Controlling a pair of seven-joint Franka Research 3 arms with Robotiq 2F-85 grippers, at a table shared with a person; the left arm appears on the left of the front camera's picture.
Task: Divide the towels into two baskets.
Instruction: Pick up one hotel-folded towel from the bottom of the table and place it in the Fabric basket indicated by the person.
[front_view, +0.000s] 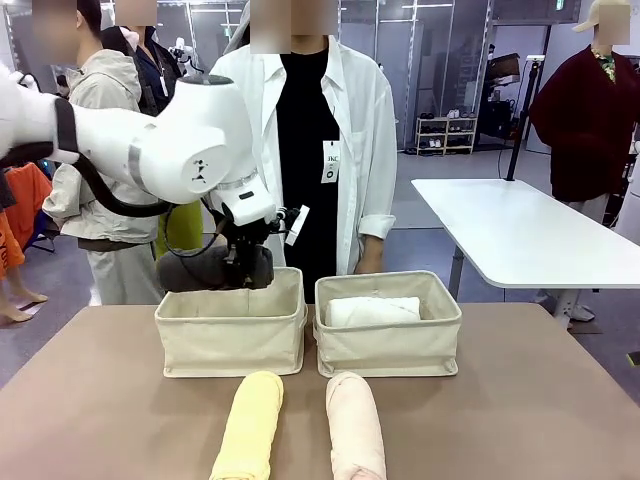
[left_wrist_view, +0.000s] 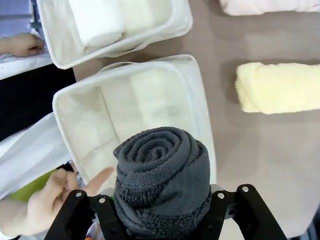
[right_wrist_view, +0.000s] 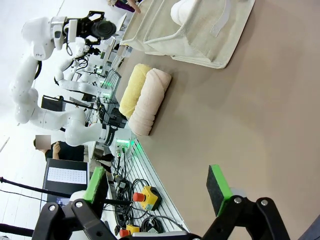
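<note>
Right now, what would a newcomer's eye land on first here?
The left end effector holds the dark grey towel above the left basket. A white towel lies in the right basket, while the yellow towel and pink towel lie on the table in front.

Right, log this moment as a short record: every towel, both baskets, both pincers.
left pincer: shut on the dark grey towel, held above the left basket
right pincer: open, holding nothing, over bare table
white towel: lying inside the right basket
yellow towel: on the table in front of the left basket
pale pink towel: on the table beside the yellow towel, in front of the right basket
person's hand: close to the left basket's far rim
</note>
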